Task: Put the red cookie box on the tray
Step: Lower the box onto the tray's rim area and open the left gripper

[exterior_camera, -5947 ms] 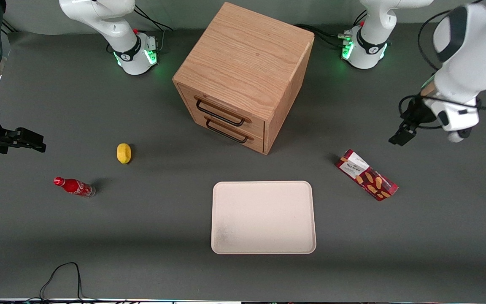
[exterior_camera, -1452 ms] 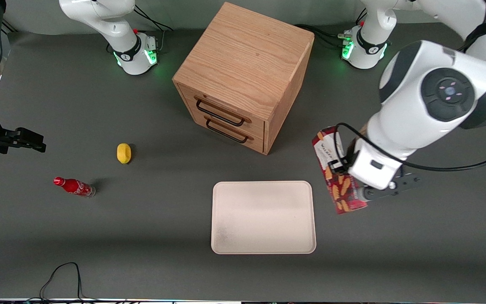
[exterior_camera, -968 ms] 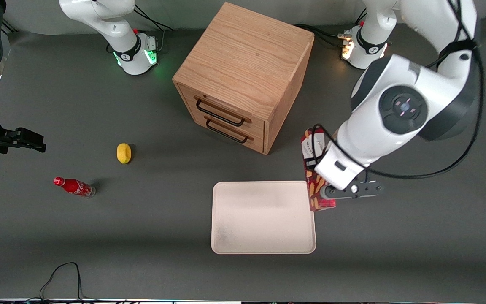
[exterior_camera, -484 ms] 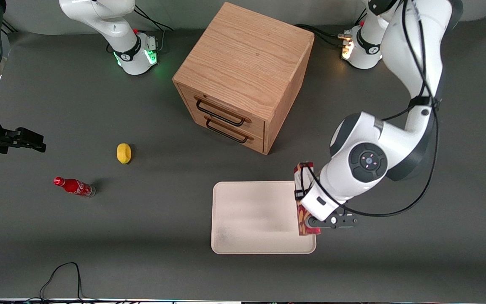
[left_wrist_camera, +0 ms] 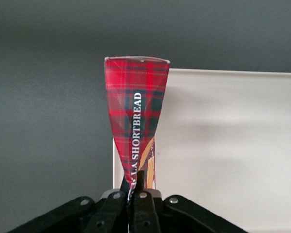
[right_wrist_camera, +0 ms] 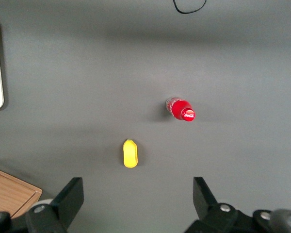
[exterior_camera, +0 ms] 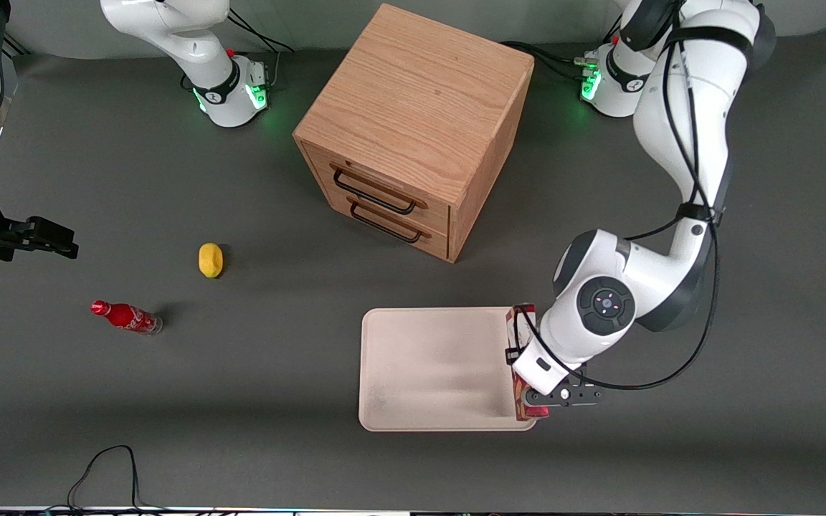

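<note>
Gripper (left_wrist_camera: 135,194) pinching the red cookie box (left_wrist_camera: 136,116) around its middle, box reaching out from its fingers, over the tray (exterior_camera: 427,365) edge toward the working arm's end

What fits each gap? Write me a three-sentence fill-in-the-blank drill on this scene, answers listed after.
1. The left arm's hand is shut on the red ____ box.
2. The box hangs over the edge of the cream-white ____ at the working arm's end.
3. The wooden cabinet has ____ drawers, both closed.

Missing words: cookie; tray; two
</note>
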